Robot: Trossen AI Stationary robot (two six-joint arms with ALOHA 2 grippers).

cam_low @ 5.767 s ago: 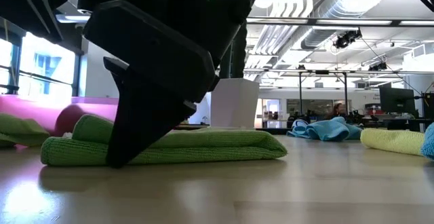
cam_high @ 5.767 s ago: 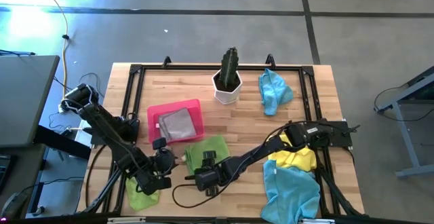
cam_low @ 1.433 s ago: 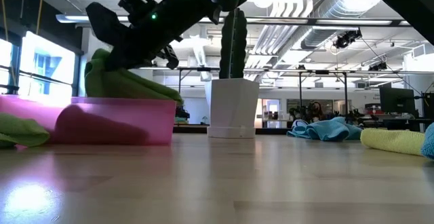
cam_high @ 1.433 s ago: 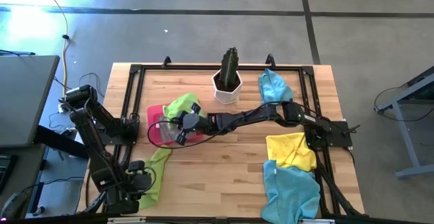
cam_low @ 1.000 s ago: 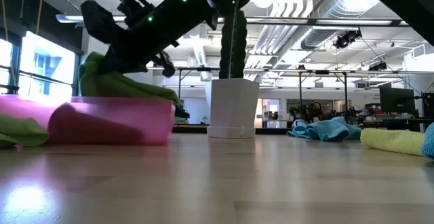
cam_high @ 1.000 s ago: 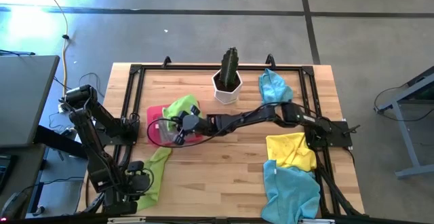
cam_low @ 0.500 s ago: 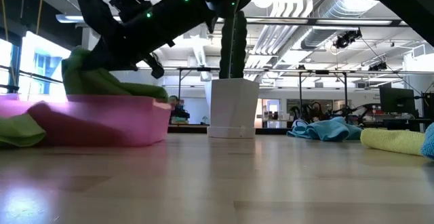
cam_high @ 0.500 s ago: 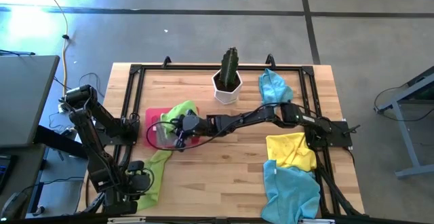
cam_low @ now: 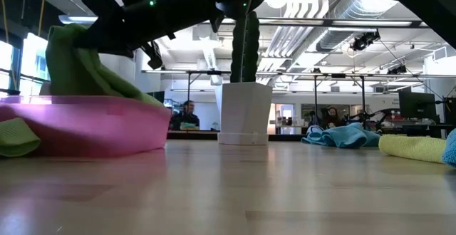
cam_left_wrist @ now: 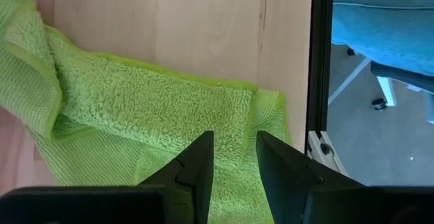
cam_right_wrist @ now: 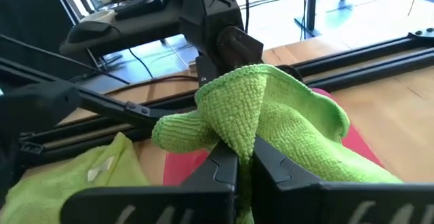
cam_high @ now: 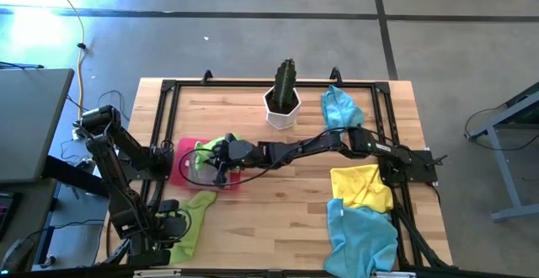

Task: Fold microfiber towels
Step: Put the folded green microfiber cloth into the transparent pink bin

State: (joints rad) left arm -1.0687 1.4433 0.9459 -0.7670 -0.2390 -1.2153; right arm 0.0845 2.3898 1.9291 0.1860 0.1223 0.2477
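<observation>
While the right gripper pinched a folded lime green towel over the pink tray, left of centre, stowing seemed under way; release should follow. At lower left, the left gripper, fingers part-spread, hovered over another green towel.

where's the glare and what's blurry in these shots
High view: a bright blue-white glare patch washes out the floor at the top left, off the table. Low view: the window at the far left is blown out, and the near tabletop and pink tray look soft. Left wrist view: the fingers at the bottom are dark and blurred; the lime green towel is sharp.
</observation>
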